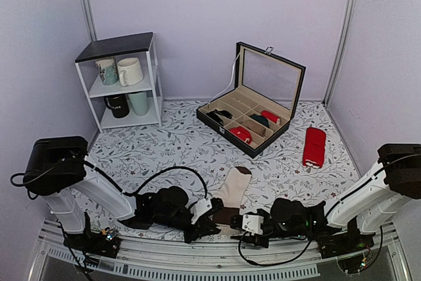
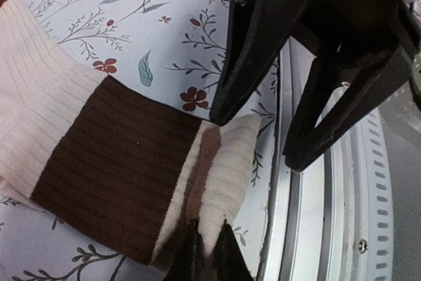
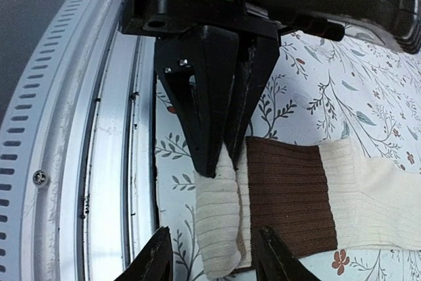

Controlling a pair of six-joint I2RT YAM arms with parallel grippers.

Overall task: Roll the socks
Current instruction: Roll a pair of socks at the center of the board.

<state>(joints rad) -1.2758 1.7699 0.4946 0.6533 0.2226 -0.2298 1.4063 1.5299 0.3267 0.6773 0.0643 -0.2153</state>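
While the left claw [image 2: 209, 256] is almost closed, pinching the cream end of the socks [image 2: 118, 162], the right claw [image 3: 214, 261] stands partly open. Its fingers sit either side of that same bunched end, and I cannot tell whether they touch it. The socks lie at the near edge of the bench [image 1: 164, 149], between the two arms, stretching away from the metal rail [image 1: 197, 264]. Four mugs [image 1: 129, 70] sit on one white shelf [image 1: 118, 47], two per tier. One open box [image 1: 250, 120] holds two red bundles [image 1: 240, 134] and a dark green one [image 1: 258, 120]. One plain red pair [image 1: 314, 146] lies beside it. A floral cloth covers the bench; the walls are lilac.
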